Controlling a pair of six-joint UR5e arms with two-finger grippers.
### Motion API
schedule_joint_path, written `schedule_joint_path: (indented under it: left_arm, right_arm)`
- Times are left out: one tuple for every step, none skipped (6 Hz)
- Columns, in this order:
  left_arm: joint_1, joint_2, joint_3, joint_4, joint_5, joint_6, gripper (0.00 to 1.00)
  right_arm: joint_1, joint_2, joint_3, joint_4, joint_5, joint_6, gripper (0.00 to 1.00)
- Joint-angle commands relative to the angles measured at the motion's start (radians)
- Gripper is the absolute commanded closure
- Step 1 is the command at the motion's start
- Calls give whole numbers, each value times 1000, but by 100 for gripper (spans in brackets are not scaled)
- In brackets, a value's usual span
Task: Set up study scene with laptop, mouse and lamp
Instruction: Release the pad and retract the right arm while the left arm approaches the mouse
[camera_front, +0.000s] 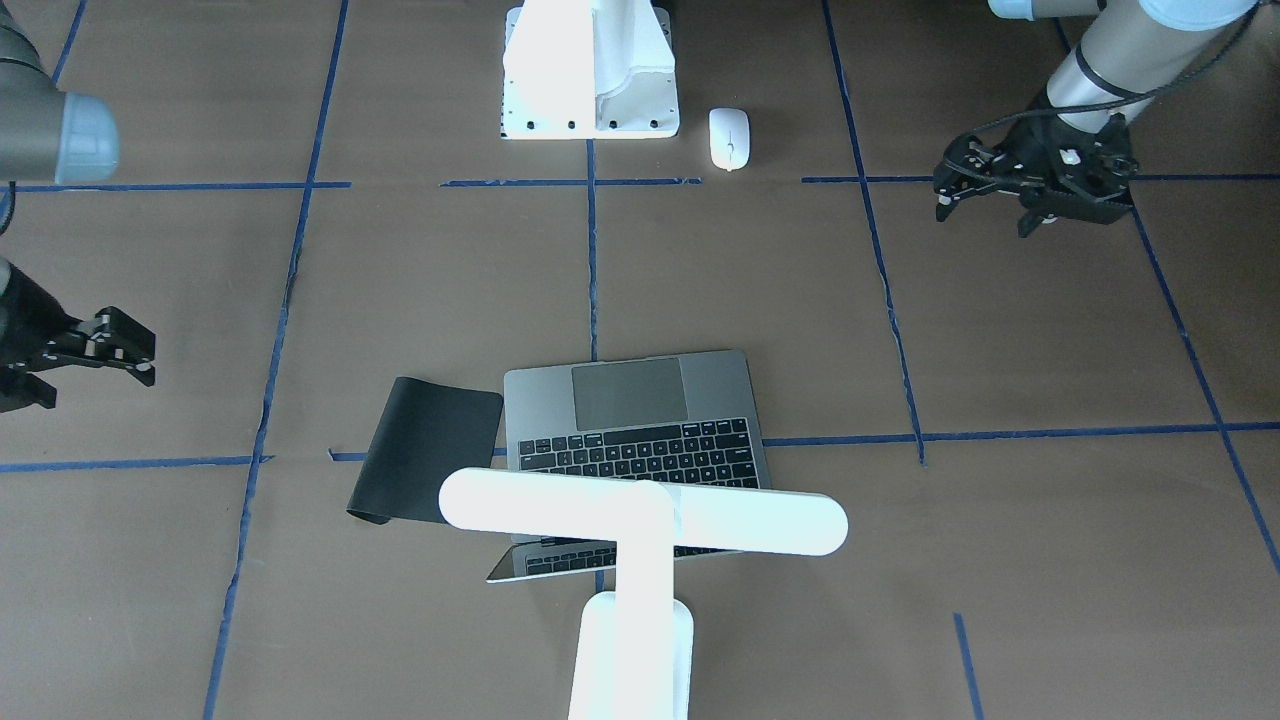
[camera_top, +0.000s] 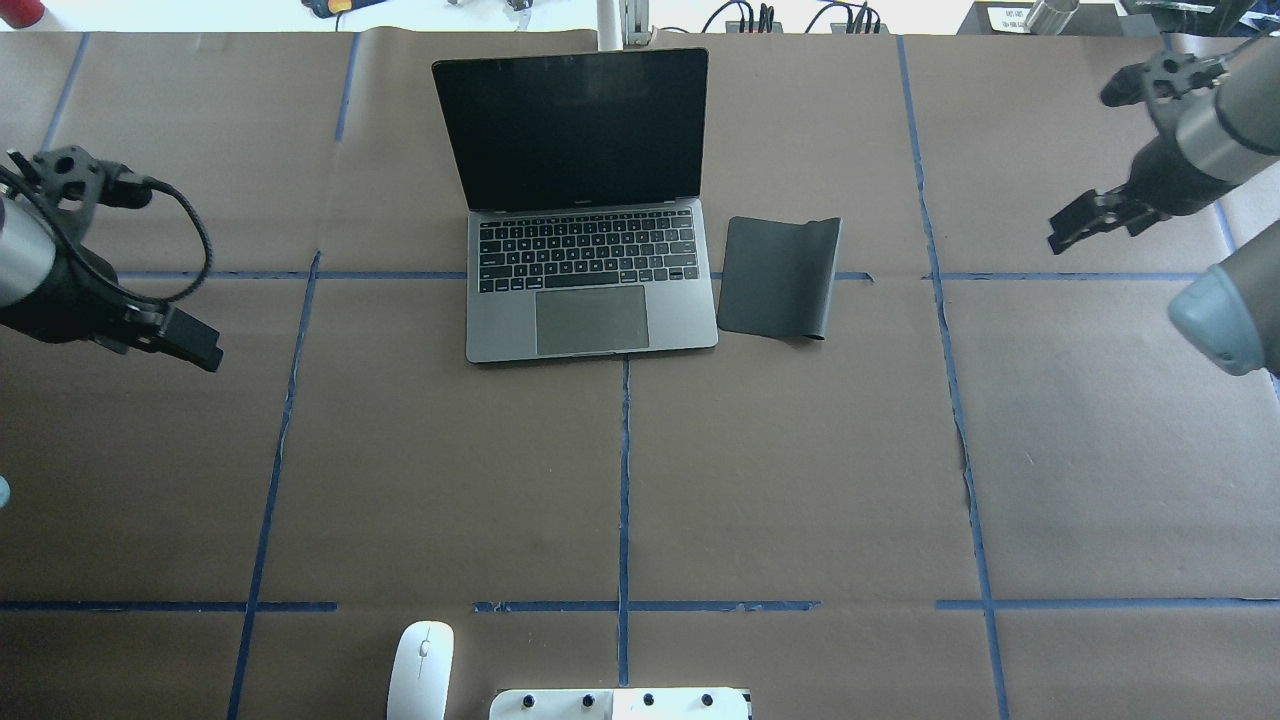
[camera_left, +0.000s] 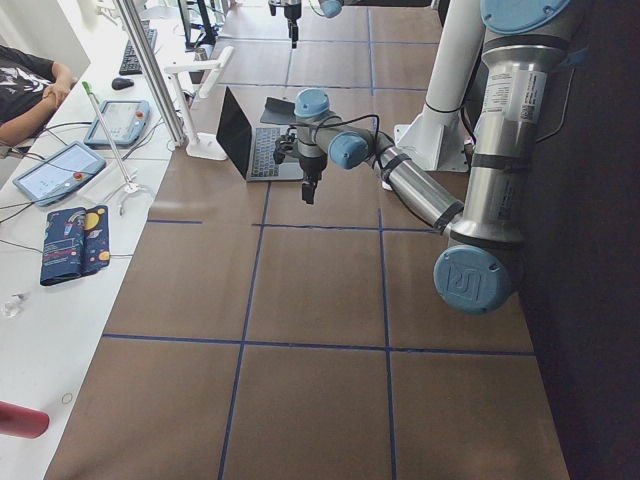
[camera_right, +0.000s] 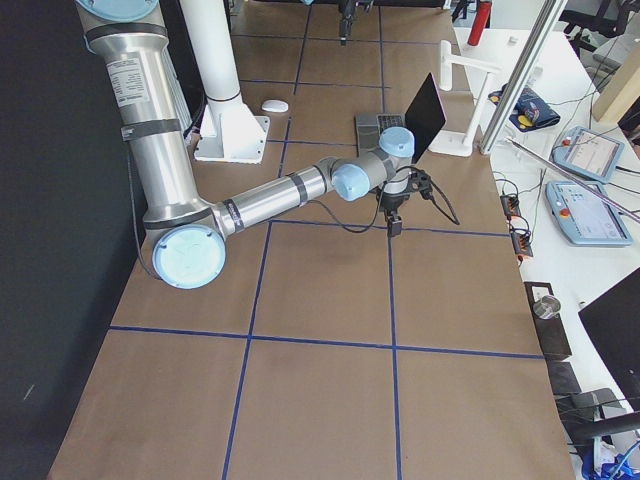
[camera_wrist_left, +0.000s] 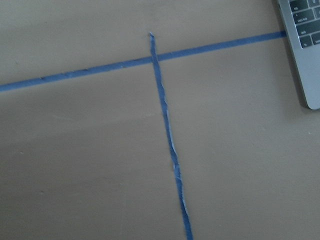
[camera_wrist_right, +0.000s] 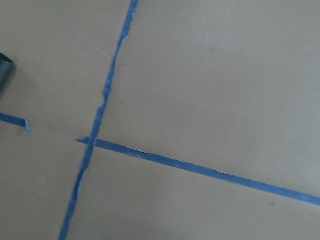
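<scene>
The grey laptop (camera_top: 590, 290) stands open at the table's far middle, with its keyboard toward the robot; it also shows in the front view (camera_front: 640, 420). The white mouse (camera_top: 421, 668) lies near the robot's base, beside the pedestal, and shows in the front view (camera_front: 729, 137). The white T-shaped lamp (camera_front: 640, 520) stands behind the laptop's screen. My left gripper (camera_front: 985, 218) hovers open and empty to the left of the laptop. My right gripper (camera_front: 85, 375) hovers open and empty far to the right of the mat. The left wrist view shows a laptop corner (camera_wrist_left: 305, 50).
A black rectangular mat (camera_top: 780, 277) lies just right of the laptop, one edge curled. The white boxy pedestal (camera_front: 590, 75) with bolt holes stands at the robot's side. Blue tape lines cross the brown table (camera_top: 800, 480). Operator desks with tablets (camera_left: 70, 165) border the far edge.
</scene>
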Motion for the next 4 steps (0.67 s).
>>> schedule_joint_path:
  left_arm:
    - [196,2,-68,-1,145,-196,0]
    - [288,0,-85,-12,199,-270,0]
    - [423,2,-83,-50,311,-376,0]
    - [543,2,-83,-53,409,-480,0]
  right_arm:
    - [154,-135,6,-5,45,-285,0]
    - [218,-219,23,-4,55,-414,0]
    - [272,-281,35,-4,55,-497,0]
    - [303,-310,34,-1,55,-548,0]
